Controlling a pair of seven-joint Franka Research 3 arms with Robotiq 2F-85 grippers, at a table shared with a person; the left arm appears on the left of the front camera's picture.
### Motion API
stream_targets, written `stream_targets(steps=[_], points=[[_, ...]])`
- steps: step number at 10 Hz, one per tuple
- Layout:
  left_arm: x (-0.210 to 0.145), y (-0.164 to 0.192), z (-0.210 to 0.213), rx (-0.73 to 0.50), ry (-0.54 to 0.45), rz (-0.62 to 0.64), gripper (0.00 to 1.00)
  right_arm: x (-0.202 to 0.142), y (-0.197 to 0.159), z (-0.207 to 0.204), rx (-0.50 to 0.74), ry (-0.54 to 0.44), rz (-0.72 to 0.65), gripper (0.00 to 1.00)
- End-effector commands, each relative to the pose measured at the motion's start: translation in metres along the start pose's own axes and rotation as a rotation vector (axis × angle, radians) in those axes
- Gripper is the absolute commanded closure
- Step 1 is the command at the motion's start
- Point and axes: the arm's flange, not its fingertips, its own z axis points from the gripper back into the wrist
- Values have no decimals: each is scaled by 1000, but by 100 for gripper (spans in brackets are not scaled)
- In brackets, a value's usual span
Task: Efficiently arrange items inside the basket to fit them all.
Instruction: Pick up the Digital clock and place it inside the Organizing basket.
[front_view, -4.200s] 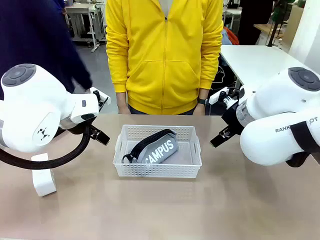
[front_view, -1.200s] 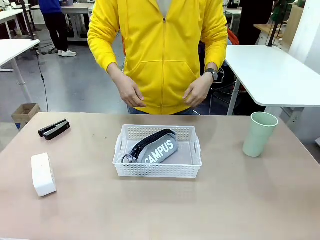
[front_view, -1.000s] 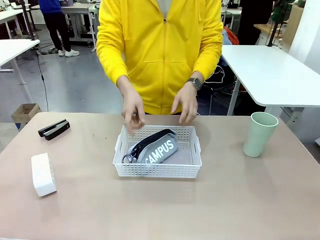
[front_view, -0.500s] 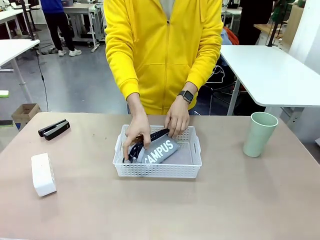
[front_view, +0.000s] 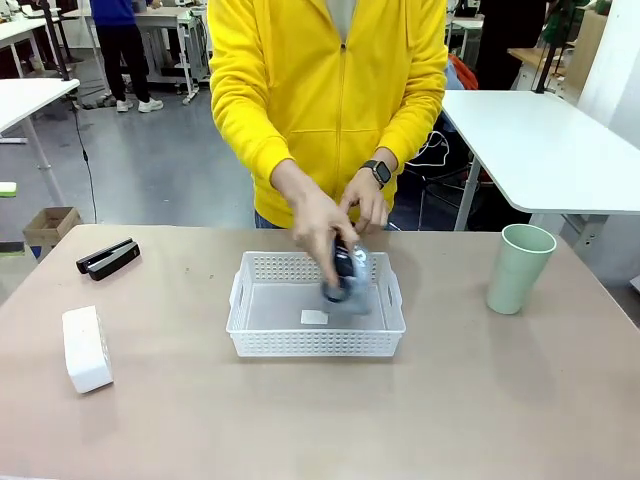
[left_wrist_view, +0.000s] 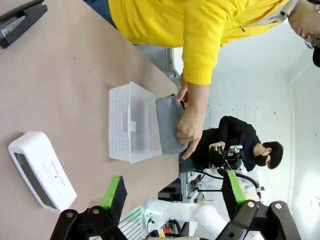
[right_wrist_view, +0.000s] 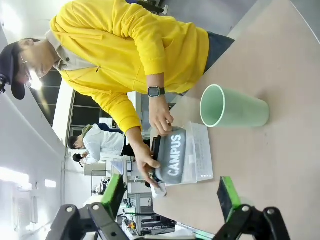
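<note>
Our left hand (left_wrist_view: 172, 186) hangs with its two fingers wide apart and nothing between them. It sits well back from the basket (front_view: 315, 343), which we judge leaves the person room to work.

Far to the left of the basket, toward the person's side, the slim black bar (front_view: 108, 258) lies flat on the desk (front_view: 450, 400). The small white box (front_view: 86, 348) also stands well left of the basket, nearer to us. It carries a line of small print, too fine for us to read. Neither is packed yet.

The basket lies near the middle of the desk, long side toward us. Its floor is bare except for a small white label (front_view: 314, 317), on which we can make out no writing.

Over the right half of the basket, the person's hands (front_view: 320, 225) hold the grey pouch (right_wrist_view: 175, 155) from both ends, clear of the floor and turned on its edge. We take this as an attempt to stand the pouch along one wall so that the other items will fit beside it. Its side reads "CAMPUS" in white capitals. A watch (front_view: 377, 172) sits on one wrist.

Well to the right of the basket the pale green cup (front_view: 518, 268) stands upright with its mouth up, waiting its turn.

Our right hand (right_wrist_view: 171, 187) also has its fingers spread apart and grips nothing. It is held well back from the basket.
</note>
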Motion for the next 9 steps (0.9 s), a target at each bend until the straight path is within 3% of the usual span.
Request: stream_targets(steps=[1,9], points=[[0,0,0,-12,5,-18,0,4,-1,-2,26,-8,29,0],[0,0,0,-12,5,-18,0,4,-1,-2,26,-8,29,0]])
